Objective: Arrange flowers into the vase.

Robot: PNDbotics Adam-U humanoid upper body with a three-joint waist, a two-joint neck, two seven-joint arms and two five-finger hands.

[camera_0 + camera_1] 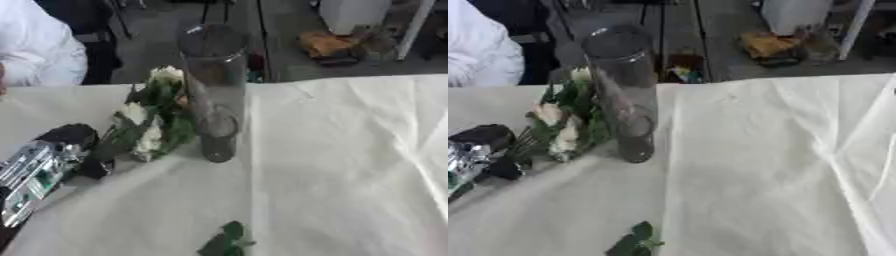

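- Two eye views, one moment. Left eye view: a tall clear glass vase (214, 95) stands upright on the bench (350, 165) (covered in a pale cloth), near its far edge. White flowers (149, 120) with green leaves lie just left of the vase, heads toward it.
- Left hand (83, 147) enters from the left edge; its dark fingers close round the flowers' stems.
- Right eye view: a loose green sprig (633, 241) lies on the bench at the near edge, well apart from the vase. Only the left hand shows here.
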